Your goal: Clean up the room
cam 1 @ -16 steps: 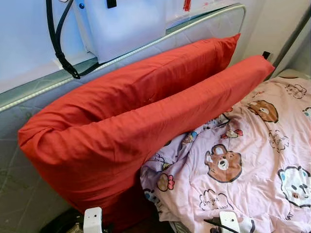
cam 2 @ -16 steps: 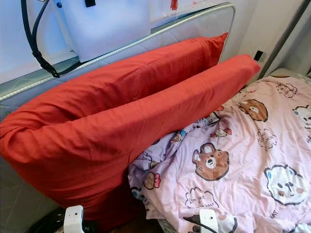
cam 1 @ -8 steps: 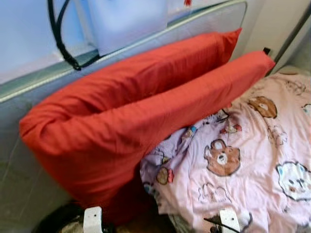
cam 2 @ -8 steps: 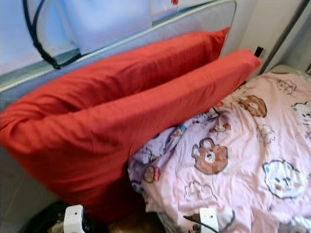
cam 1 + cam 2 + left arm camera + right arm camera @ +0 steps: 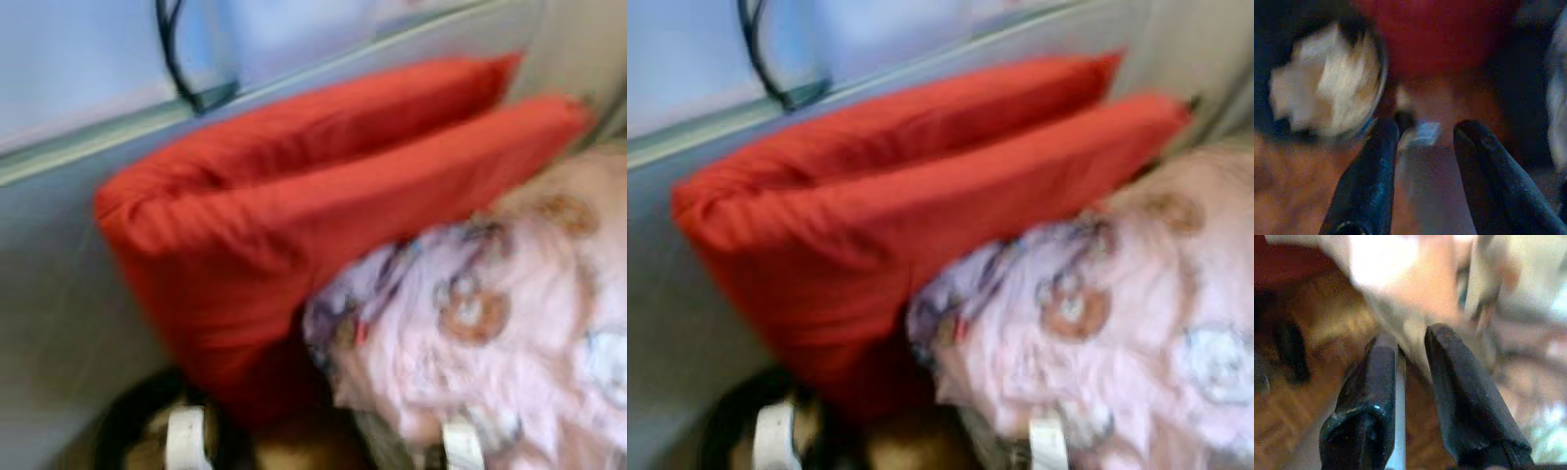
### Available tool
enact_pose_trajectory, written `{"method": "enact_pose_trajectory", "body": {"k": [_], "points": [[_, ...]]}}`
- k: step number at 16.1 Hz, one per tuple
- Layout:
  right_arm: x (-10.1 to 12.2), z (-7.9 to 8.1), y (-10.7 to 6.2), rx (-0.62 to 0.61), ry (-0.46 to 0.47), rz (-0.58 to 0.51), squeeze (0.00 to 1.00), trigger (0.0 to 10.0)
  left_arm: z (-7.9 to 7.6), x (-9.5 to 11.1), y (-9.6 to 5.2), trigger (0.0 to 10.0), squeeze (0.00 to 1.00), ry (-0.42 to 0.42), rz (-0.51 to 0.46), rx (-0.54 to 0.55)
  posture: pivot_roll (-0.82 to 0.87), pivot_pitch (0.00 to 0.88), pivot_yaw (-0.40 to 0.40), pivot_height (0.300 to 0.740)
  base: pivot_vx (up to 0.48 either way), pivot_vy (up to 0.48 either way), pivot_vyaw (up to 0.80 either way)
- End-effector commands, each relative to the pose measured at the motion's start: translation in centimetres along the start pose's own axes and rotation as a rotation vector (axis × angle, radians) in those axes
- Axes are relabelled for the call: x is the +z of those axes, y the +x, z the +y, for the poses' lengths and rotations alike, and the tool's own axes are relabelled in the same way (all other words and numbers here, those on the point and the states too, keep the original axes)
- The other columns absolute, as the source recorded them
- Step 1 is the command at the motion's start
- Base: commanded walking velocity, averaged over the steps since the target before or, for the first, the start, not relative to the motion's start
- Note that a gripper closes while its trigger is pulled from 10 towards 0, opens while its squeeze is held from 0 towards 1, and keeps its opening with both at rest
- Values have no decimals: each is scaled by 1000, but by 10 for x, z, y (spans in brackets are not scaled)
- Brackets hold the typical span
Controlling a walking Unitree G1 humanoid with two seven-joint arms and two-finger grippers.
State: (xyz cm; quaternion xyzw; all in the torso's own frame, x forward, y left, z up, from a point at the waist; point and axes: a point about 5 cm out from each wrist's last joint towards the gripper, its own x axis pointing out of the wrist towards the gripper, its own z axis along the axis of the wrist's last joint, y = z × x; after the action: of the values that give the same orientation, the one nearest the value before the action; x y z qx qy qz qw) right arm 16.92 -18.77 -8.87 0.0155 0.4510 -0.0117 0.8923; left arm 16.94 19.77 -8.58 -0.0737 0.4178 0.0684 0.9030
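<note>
One long red cushion [image 5: 323, 206], folded double, leans against the grey headboard [image 5: 59, 284], and the picture is blurred. A pink quilt with bear prints [image 5: 500, 323] lies bunched on the bed to its right. My left gripper [image 5: 1425, 132] is open with nothing between its fingers, low over the wooden floor near a dark round bin [image 5: 1322, 88] with pale contents. My right gripper [image 5: 1409, 340] hangs beside the quilt's edge, its fingers a narrow gap apart and holding nothing.
The dark bin [image 5: 132, 436] stands on the floor at the lower left, under the cushion's end. A black cable [image 5: 186, 69] hangs on the pale wall above the headboard. Brown wooden floor [image 5: 1312, 396] lies beside the bed.
The scene behind the arms has slid to the right and blurred, so the camera has moved. Cushion and quilt have shifted right relative to both arms.
</note>
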Motion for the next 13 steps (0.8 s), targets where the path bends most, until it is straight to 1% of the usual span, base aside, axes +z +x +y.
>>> {"method": "enact_pose_trajectory", "body": {"k": [1,10,13], "points": [[-14,2,-3,5,3,45,0,10000,1,3,1,10000,0,12,-8,1,21,102,2,740,-259,0,0],[-15,2,-3,4,11,46,0,10000,1,3,1,10000,0,13,-8,7,21,100,-1,740,0,0,0],[-15,3,-3,10,7,52,0,10000,1,3,1,10000,0,13,-7,7,20,100,0,740,0,0,-687]]}}
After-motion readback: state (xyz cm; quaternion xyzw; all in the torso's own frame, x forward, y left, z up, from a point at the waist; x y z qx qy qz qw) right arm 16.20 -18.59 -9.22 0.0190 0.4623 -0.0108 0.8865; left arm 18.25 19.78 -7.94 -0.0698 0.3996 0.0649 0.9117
